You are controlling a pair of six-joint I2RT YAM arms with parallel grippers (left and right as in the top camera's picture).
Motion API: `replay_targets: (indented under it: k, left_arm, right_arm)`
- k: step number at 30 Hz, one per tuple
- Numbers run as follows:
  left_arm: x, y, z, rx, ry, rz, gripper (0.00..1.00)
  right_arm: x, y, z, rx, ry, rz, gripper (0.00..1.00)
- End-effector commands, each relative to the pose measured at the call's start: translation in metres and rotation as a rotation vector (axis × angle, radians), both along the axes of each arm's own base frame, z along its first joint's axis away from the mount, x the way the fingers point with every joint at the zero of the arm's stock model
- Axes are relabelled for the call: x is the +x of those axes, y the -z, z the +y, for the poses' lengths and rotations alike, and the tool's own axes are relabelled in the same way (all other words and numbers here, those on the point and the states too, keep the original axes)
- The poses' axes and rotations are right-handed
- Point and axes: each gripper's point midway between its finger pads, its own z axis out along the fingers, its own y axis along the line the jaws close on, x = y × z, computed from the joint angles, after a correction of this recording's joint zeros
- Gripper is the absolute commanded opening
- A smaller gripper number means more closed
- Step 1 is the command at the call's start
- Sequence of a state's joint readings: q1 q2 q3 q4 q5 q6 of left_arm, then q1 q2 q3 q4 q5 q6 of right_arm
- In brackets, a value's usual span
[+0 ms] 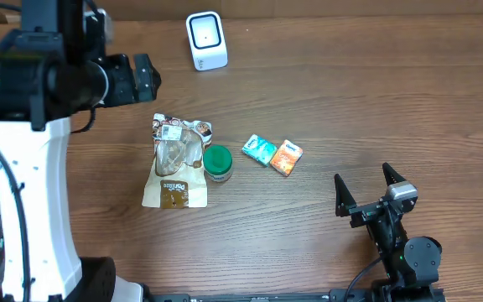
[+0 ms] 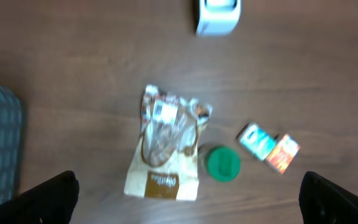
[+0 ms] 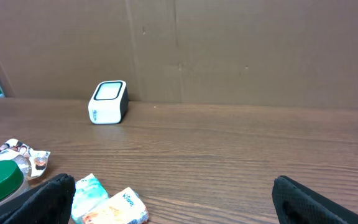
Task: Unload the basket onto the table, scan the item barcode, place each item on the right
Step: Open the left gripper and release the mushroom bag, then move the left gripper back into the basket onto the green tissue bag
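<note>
Blurred left wrist view leaves print on the snack bag (image 2: 164, 163) unreadable.

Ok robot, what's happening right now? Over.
Grippers: left gripper, right gripper open, empty. Items: snack bag, green-lidded jar, teal packet, orange packet untouched. Nothing blocking scanner.

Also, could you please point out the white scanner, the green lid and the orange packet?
white scanner (image 1: 205, 38), overhead view, top face.
green lid (image 1: 217, 159), overhead view, lid centre.
orange packet (image 1: 287, 157), overhead view, printed face.
</note>
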State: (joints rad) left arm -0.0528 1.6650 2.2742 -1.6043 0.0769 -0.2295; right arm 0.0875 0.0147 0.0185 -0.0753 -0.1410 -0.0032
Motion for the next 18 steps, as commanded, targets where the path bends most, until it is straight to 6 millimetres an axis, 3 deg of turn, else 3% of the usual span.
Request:
replay_targets:
  k: [1, 8, 14, 18]
  left_arm:
    - [-0.01, -0.037, 0.006, 0.034, 0.002, -0.124, 1.0]
    - [-0.03, -0.061, 0.046, 0.067, -0.146, -0.194, 1.0]
    - [-0.056, -0.075, 0.108, 0.088, -0.373, -0.231, 1.0]
    - [-0.083, -0.065, 0.156, 0.104, -0.57, -0.169, 1.0]
  right_arm:
    - [0.0, 0.003, 0.0, -0.005, 0.001, -0.001, 1.0]
    - [0.0, 0.003, 0.0, -0.005, 0.001, -0.001, 1.0]
    - [0.0, 0.003, 0.0, -0.005, 0.001, -0.001, 1.0]
    - [0.0, 0.003, 0.0, -0.005, 0.001, -0.001, 1.0]
